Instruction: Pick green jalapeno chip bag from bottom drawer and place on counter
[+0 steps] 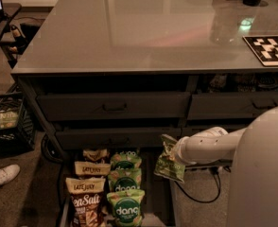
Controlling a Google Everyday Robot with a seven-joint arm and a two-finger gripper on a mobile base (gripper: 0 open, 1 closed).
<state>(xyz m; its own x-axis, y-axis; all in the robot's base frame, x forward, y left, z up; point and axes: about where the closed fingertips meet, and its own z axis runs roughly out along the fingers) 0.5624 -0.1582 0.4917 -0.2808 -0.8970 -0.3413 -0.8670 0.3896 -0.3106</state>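
The green jalapeno chip bag (168, 159) is pale olive-green and crinkly. It hangs in the air above the right side of the open bottom drawer (159, 202), in front of the closed drawers. My gripper (175, 153) is shut on the bag's right edge, at the end of my white arm that reaches in from the right. The bag is well below the glossy grey-green counter (143, 27). The drawer holds rows of brown-and-cream bags (86, 197) and bright green "dang" bags (125, 195).
A black-and-white marker tile (270, 49) lies on the counter's right side, with dark objects at its far edge. A black crate (6, 124) and a white shoe (2, 176) sit on the floor at left. A black cable (210, 188) hangs under my arm.
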